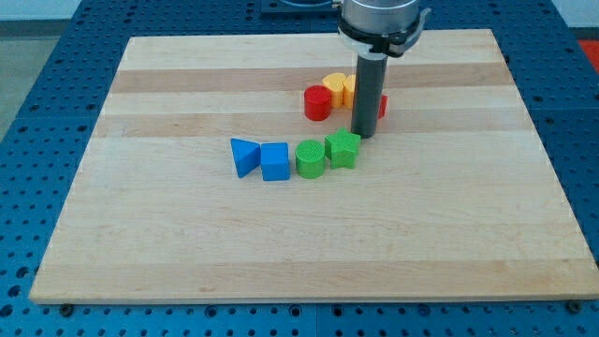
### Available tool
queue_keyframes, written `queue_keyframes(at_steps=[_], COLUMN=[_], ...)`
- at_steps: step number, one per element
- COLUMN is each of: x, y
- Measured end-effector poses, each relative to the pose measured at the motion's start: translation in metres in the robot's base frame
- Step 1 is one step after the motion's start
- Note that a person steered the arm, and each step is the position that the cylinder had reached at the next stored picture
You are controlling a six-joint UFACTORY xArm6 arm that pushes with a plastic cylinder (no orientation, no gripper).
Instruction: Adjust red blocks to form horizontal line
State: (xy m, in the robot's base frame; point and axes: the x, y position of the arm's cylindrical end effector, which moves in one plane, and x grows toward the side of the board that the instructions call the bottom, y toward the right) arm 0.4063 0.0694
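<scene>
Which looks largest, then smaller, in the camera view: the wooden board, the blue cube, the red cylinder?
1. Wooden board, by far the largest.
2. Blue cube and red cylinder look alike in size; the cube sits nearer the view's bottom, so I won't rank them.

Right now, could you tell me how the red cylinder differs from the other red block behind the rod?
The red cylinder shows whole, to the view's left of the rod; the other red block is mostly hidden behind the rod, only a sliver showing at the view's right, so its shape cannot be told. The cylinder touches the yellow block; whether the other does is hidden. My tip stands nearer the hidden one. Both are red and lie at similar height in the view.
</scene>
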Motion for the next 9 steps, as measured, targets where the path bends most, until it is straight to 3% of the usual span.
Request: queue_keyframes(at_steps=[5,9], x=[0.03,0.017], y=[0.0,0.027])
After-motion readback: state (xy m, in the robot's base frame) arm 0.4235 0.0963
